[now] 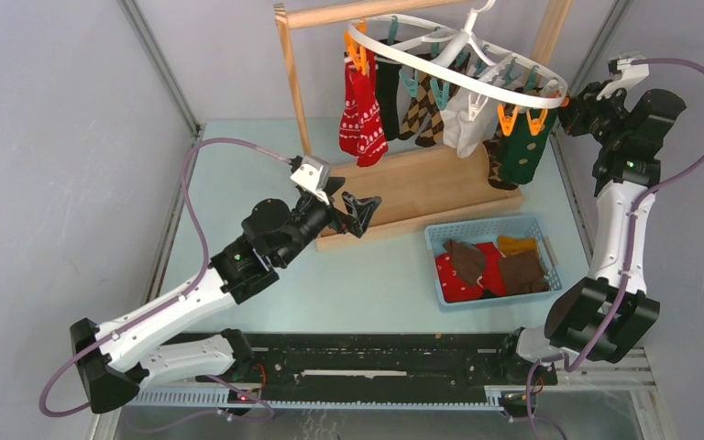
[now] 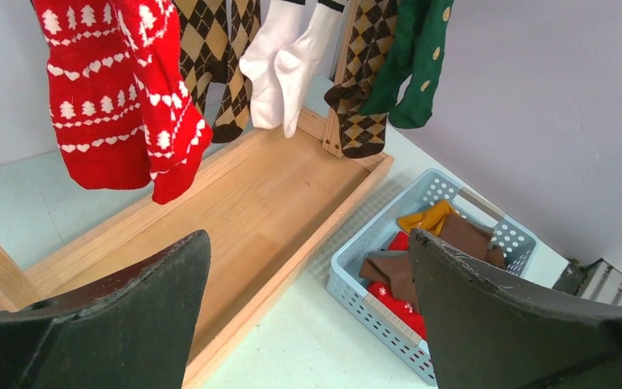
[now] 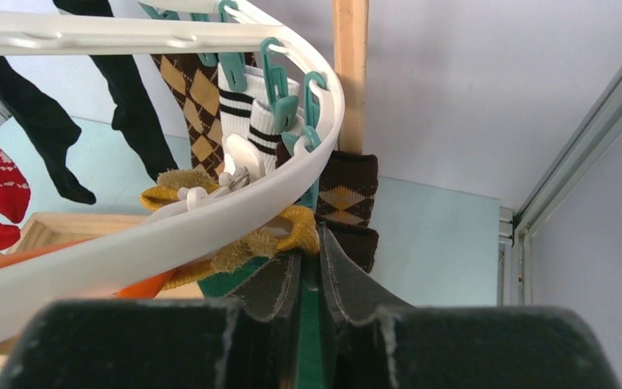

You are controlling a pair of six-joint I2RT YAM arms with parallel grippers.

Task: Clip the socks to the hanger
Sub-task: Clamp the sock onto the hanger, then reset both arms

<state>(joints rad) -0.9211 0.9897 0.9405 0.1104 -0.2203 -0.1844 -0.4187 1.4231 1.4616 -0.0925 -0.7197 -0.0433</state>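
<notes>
The hanger (image 3: 129,243) hangs on the wooden rack (image 1: 292,82) with socks (image 1: 359,115) clipped round its rim, the right tool (image 3: 312,258) pinched narrow on a mustard sock cuff at its right end, the left tool (image 1: 359,213) spread wide and empty above the counter (image 1: 367,284) near the blue basket (image 1: 481,224).

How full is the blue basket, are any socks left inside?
Partly full. The blue basket holds a loose heap of socks: red, brown and mustard ones.
</notes>
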